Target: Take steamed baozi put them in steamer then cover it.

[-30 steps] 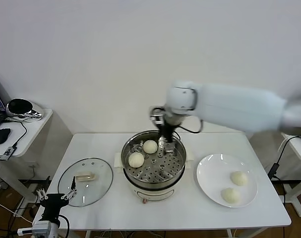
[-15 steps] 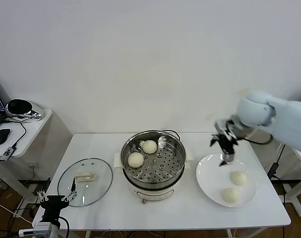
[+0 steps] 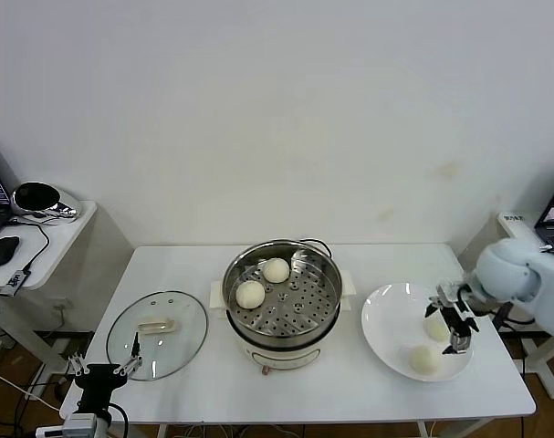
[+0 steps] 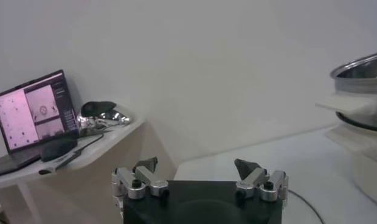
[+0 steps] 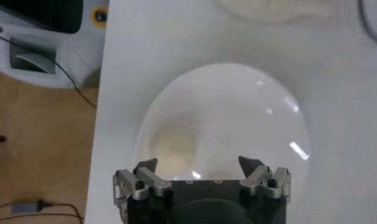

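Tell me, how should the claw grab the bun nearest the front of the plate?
Probably from straight above, fingers closing on the round sides of the bun. It sits low and free on the flat plate, apart from the other bun, so its top is clear. The open right claw already hangs over the plate.
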You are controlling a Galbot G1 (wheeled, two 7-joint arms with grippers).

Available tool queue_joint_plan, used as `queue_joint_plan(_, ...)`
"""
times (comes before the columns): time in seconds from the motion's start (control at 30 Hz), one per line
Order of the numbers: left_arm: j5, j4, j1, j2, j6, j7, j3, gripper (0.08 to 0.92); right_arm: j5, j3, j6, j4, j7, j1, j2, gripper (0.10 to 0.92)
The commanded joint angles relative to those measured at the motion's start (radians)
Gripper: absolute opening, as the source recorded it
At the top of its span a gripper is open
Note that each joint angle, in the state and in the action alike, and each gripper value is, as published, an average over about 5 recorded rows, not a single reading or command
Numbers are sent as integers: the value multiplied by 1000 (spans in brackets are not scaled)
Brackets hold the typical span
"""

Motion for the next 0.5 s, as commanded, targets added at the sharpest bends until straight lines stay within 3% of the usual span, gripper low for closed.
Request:
queue_joint_plan(0.03,1,1,1,-1,0,0,-1,823,-69,166,20,-26,13,-230,-5,823)
queue_joint_plan(0.5,1,11,-3,-3,-2,-2,-5,823,-76,161,-4,-109,35,-236,88,823)
